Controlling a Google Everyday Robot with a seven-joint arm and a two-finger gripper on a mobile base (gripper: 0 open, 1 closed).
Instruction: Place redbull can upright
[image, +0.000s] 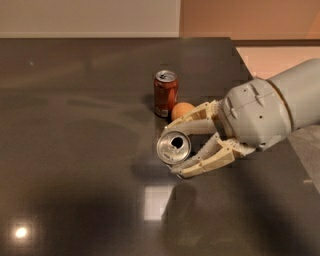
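Note:
My gripper (176, 150) reaches in from the right over the dark table (75, 125), its cream fingers (200, 164) shut around the redbull can (173, 147). The can is tilted in the grip, its silver open top facing the camera; its body is hidden behind the top and the fingers. It hangs a little above the tabletop, in front of a red-brown soda can.
A red-brown soda can (165, 93) stands upright just behind the gripper. An orange fruit (182, 111) lies to its right, close to the upper finger. The table's right edge (295, 165) runs under my arm. A wall lies behind the table.

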